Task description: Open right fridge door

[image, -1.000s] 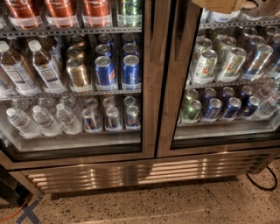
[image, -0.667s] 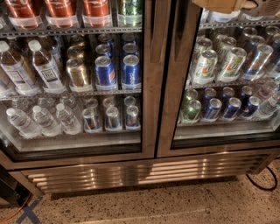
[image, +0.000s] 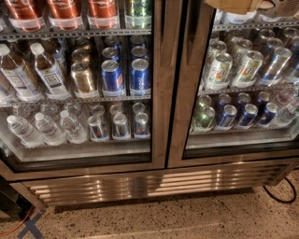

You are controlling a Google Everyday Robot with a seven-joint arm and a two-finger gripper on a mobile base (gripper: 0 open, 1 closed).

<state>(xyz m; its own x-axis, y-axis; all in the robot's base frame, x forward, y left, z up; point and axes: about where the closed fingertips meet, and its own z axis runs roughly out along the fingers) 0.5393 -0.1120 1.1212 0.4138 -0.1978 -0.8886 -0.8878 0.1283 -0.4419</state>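
The right fridge door (image: pixel 183 88) is a glass pane in a brushed steel frame. It stands shut, level with the left door (image: pixel 158 88). Through its glass (image: pixel 247 79) I see shelves of green, silver and blue cans. The left door shows water bottles (image: pixel 46 128), gold cans (image: pixel 84 77) and blue cans behind its glass. Only a beige part of my gripper (image: pixel 233 4) shows, at the top edge in front of the upper part of the right door's glass. The rest of it is out of view.
A ribbed steel vent panel (image: pixel 154 184) runs under both doors. A black cable (image: pixel 280 193) loops on the speckled floor at the right. An orange cable (image: pixel 16 224) and blue tape (image: pixel 32 226) lie at the lower left beside a dark object.
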